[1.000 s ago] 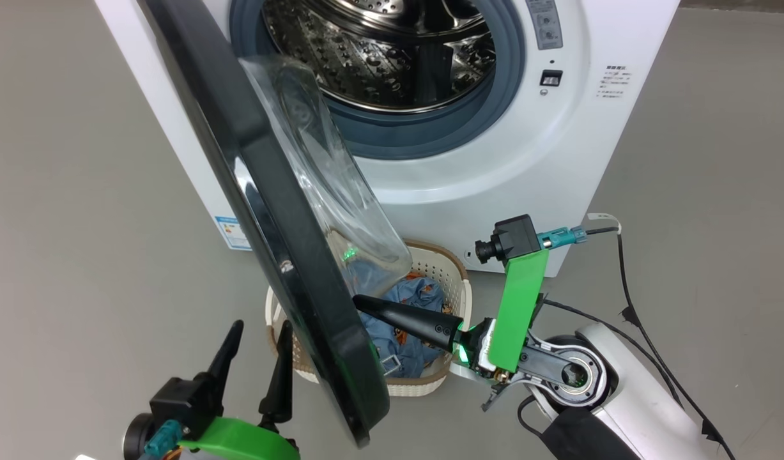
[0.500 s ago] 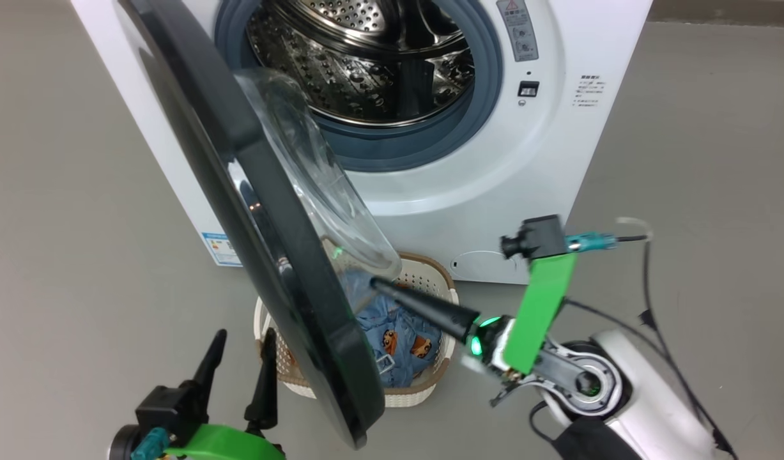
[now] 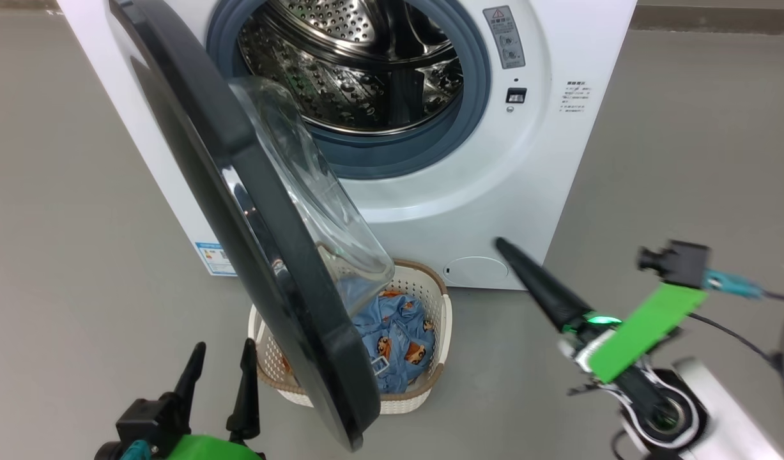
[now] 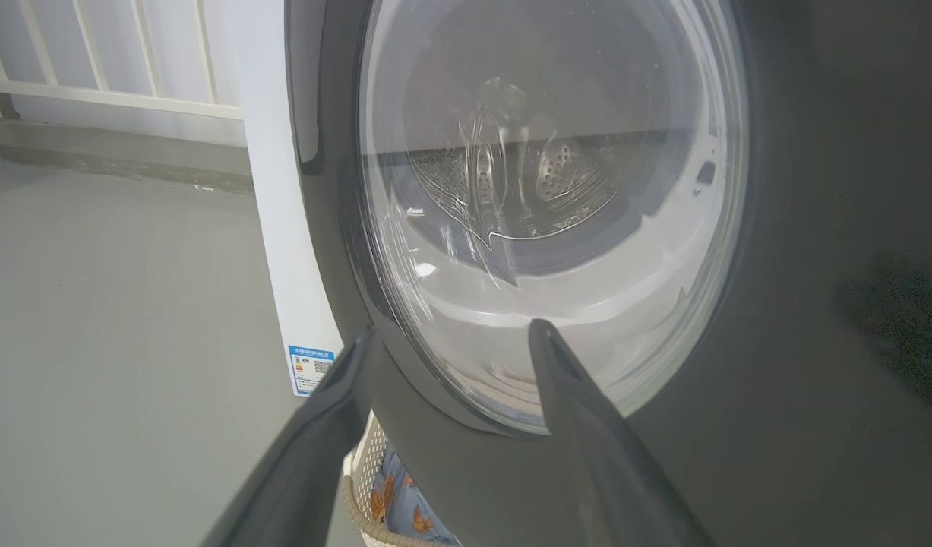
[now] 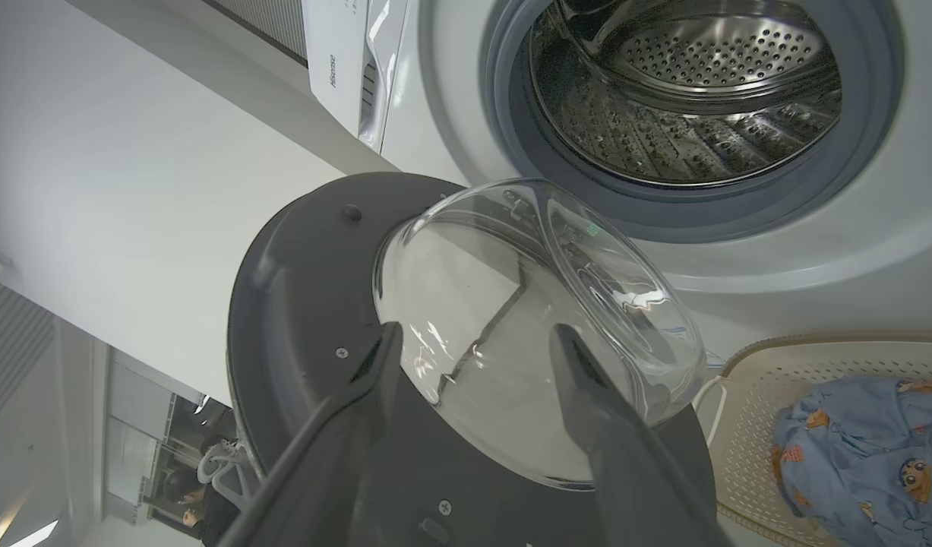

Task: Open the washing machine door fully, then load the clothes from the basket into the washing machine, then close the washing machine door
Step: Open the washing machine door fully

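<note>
The washing machine (image 3: 558,160) stands with its steel drum exposed. The washing machine door (image 3: 264,255) hangs partly open, edge-on to me, its glass bulge facing the drum. Under its lower edge sits the basket (image 3: 430,294) holding the clothes (image 3: 392,338), blue with orange bears. My left gripper (image 3: 224,348) is open at the lower left, just outside the door (image 4: 815,228), holding nothing. Right of the basket, clear of it, my right gripper (image 3: 503,246) points up-left. Its wrist view shows the gripper (image 5: 477,330) open and empty, facing the door's inner side (image 5: 306,304), with basket (image 5: 754,425) and clothes (image 5: 868,448) at lower right.
Grey floor (image 3: 78,223) surrounds the machine on both sides. A black cable (image 3: 749,345) trails by my right arm. A blue sticker (image 3: 214,255) marks the machine's lower left corner. White railing (image 4: 93,68) runs behind at the left.
My right gripper has drawn back from the door's inner edge over the basket, out to the right, and opened. The view has shifted slightly; the door stands about as before.
</note>
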